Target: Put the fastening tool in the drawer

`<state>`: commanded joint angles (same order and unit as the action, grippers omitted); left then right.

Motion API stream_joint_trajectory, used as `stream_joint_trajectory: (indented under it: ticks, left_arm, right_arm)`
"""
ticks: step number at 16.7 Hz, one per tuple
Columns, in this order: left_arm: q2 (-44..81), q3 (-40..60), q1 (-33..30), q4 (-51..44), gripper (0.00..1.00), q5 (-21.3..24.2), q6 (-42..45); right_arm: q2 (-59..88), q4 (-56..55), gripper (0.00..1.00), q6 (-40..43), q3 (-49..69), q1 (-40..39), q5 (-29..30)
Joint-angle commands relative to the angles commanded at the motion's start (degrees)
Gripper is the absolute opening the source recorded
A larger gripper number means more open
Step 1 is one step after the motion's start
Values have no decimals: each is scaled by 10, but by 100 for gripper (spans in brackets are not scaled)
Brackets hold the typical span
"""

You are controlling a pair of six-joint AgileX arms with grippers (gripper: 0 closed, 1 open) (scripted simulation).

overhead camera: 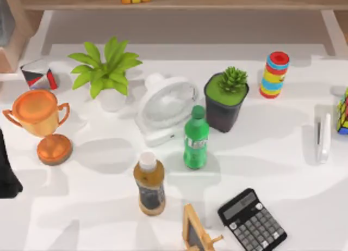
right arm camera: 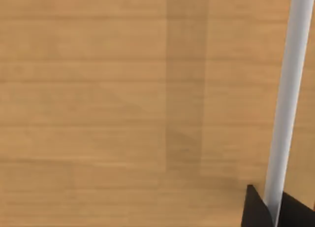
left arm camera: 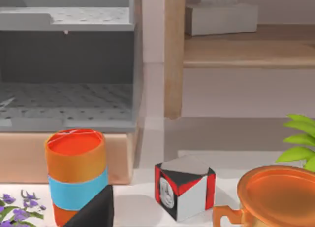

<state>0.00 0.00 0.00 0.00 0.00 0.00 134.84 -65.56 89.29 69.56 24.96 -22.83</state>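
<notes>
The fastening tool, a slim white-grey stapler (overhead camera: pixel 323 137), lies flat near the table's right edge with nothing holding it. The drawer (left arm camera: pixel 66 96), grey and perforated inside with a wooden front, stands open in the left wrist view; its corner (overhead camera: pixel 7 28) sits at the table's far left back. My left gripper (overhead camera: pixel 7 172) is a dark shape at the left edge, and one dark part of it (left arm camera: pixel 93 211) faces the drawer. Dark parts of my right gripper (right arm camera: pixel 256 210) hang before a wooden surface, beside a white bar (right arm camera: pixel 288 99).
A black calculator (overhead camera: pixel 253 221) and a small easel (overhead camera: pixel 194 232) lie at the front. In the middle stand a green bottle (overhead camera: pixel 196 138), a brown bottle (overhead camera: pixel 149 184), a white fan (overhead camera: pixel 166 106) and two potted plants (overhead camera: pixel 225 98). An orange trophy (overhead camera: pixel 41 120) stands at the left.
</notes>
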Motion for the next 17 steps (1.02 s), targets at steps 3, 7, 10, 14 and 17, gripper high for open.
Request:
stream_joint_trajectory:
  ticks: [3, 7, 10, 14, 17]
  left_arm:
    - [0, 0, 0, 0, 100, 0, 0]
    - [0, 0, 0, 0, 100, 0, 0]
    - [0, 0, 0, 0, 100, 0, 0]
    - [0, 0, 0, 0, 100, 0, 0]
    - [0, 0, 0, 0, 100, 0, 0]
  right_arm:
    - [0, 0, 0, 0, 0, 0, 0]
    - [-1, 0, 0, -1, -2, 3, 0]
    - [-21, -25, 0, -2, -40, 14, -11]
    - [-52, -65, 0, -2, -131, 30, -28]
    - [-70, -88, 0, -2, -160, 40, -38]
